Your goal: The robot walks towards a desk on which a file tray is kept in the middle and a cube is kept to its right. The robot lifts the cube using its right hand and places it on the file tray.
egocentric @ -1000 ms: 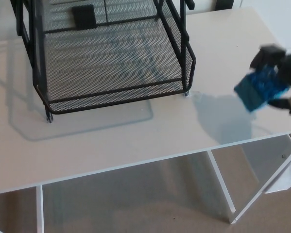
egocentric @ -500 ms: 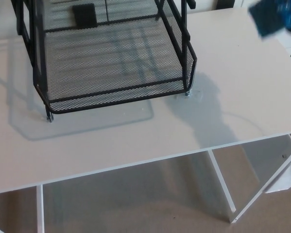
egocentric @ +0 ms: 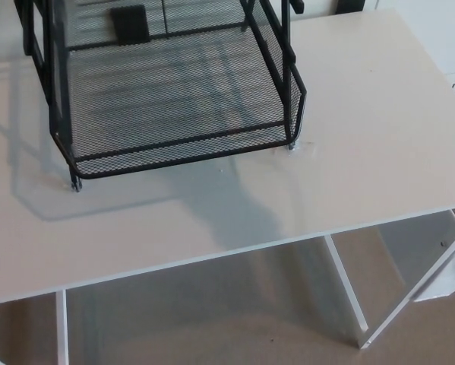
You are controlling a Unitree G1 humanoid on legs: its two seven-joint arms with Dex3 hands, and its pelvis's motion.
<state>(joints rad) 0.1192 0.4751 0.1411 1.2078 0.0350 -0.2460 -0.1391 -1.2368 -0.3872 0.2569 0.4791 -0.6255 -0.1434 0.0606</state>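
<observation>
Head view: noted file tray (egocentric: 181,150) at upper left of frame on desk (egocentric: 364,137), found neither cube nor left hand nor right hand in frame, so could not tell grip, nearer arm, or cube's bearing from tray.

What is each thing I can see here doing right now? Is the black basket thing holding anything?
file tray: standing upright on the desk, lowest mesh shelf empty.
desk: level, a shadow lying across its front.
small black rectangle: toward the back of the tray; cannot tell what it is.
cube: not in view.
left hand: not in view.
right hand: not in view.
</observation>
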